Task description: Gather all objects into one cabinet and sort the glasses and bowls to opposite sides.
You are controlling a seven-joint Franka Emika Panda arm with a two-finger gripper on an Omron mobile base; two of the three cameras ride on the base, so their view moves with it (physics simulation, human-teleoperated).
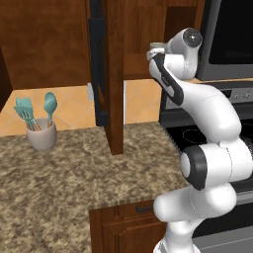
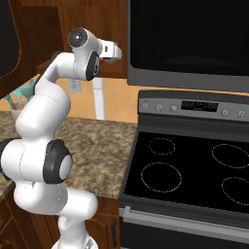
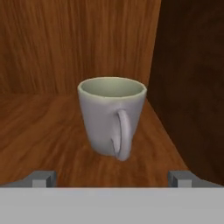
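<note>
On the wooden cabinet shelf [image 3: 48,131], near its right wall, a grey mug [image 3: 111,116] stood upright before the wide-open, empty claw [image 3: 112,177].

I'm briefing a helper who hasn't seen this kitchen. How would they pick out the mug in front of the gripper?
Look inside the reddish-brown wooden cabinet, on its shelf near the darker side wall. There stands a grey mug, upright and empty, pale inside, its handle turned toward the open gripper.
</note>
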